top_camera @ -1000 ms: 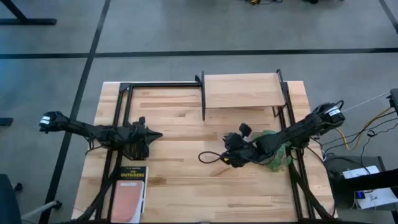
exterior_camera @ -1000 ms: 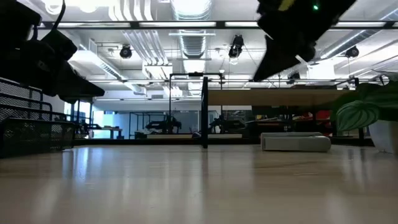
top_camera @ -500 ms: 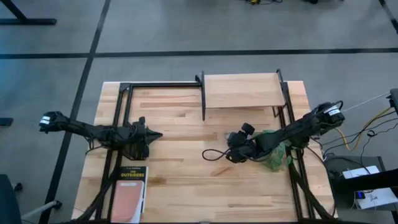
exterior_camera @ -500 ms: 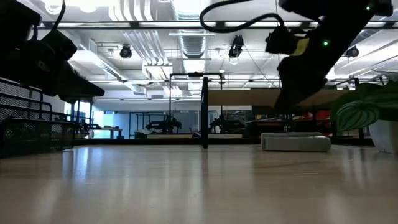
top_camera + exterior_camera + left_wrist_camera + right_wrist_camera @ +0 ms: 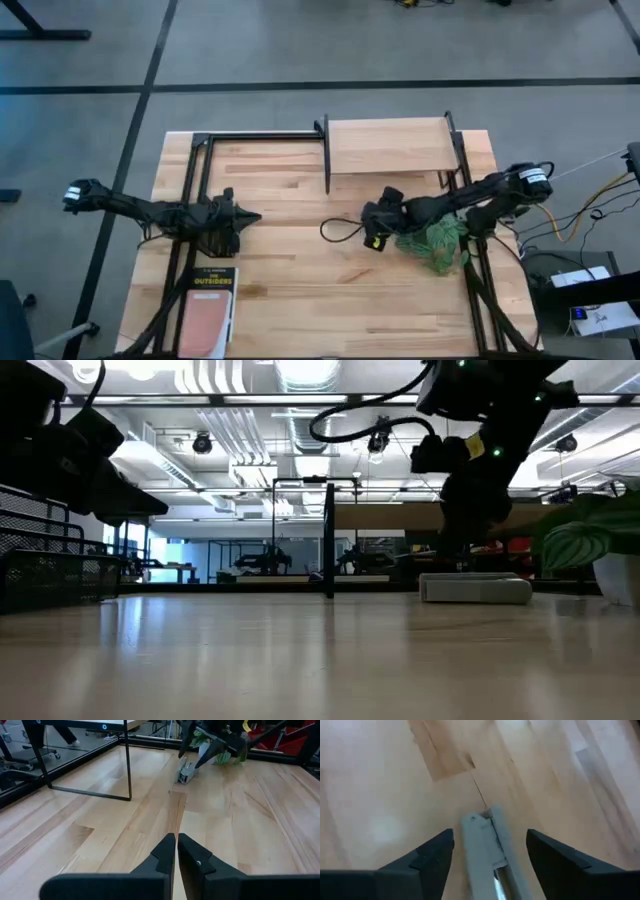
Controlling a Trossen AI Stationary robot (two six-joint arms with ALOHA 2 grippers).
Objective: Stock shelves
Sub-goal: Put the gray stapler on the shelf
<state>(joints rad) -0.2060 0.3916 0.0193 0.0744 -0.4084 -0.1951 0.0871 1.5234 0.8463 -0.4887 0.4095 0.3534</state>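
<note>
Open surface [image 5: 290, 290] mid-span; right tool [image 5: 490, 842] spread wide over grey stapler [image 5: 487, 847]; left tool [image 5: 176, 851] closed near left edge.

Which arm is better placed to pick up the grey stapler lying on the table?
Right. The right gripper hangs open directly over the grey stapler, its fingers on either side. The left gripper is shut, well across the butcher-block table.

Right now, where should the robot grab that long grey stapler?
Grip the grey stapler across its narrow middle, coming down from above. It lies flat on the table, long and slim, so its two long sides fit between the open fingers of the right tool, which straddles it.
</note>
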